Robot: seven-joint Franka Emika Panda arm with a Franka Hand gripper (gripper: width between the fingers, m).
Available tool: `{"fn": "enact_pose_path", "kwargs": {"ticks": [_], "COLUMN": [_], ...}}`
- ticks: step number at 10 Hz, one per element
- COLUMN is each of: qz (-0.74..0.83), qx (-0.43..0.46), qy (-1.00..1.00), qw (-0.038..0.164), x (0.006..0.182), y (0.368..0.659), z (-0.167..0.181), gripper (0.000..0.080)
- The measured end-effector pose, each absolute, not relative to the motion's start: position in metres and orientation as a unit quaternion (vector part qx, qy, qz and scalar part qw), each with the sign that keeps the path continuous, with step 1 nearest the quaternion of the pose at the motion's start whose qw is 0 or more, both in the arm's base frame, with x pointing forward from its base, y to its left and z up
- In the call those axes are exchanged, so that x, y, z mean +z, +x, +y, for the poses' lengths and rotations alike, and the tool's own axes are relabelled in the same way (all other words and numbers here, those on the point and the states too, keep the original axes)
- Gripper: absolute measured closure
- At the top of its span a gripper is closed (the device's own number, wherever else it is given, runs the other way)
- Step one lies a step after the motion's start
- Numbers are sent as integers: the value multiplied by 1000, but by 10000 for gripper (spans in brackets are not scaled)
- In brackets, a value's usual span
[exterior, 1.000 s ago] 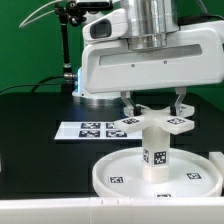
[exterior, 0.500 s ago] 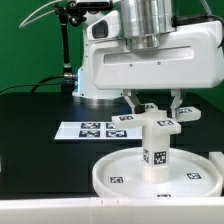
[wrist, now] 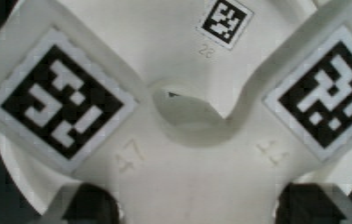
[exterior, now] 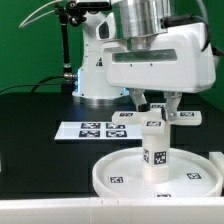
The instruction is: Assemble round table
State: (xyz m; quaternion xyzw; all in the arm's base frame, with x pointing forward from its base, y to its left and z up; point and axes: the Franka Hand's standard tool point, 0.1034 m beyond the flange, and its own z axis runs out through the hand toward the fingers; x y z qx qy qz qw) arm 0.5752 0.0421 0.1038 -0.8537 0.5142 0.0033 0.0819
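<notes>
While hand (exterior: 156, 103) seemingly grips, white cross-shaped foot (exterior: 158, 116)

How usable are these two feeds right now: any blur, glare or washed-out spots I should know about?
Exterior view: evenly lit and fairly sharp; the white round disc and the leg are bright but their tags read clearly, and the black table shows a soft sheen. Wrist view: very close, soft and blurred; the cross-shaped foot fills the frame, though its tags read clearly, and the fingertips are dark blobs.

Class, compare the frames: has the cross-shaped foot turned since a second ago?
Yes. The cross-shaped foot has rotated on top of the leg, held by the tool, while the marker board stayed fixed.
</notes>
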Motion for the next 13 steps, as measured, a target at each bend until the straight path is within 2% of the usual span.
{"fn": "enact_pose_path", "kwargs": {"ticks": [10, 13], "qz": [765, 797], "qx": [38, 44], "qy": [-634, -591], "qw": [108, 111], "x": [105, 105], "y": [578, 578], "z": [45, 46], "gripper": [360, 360]}}
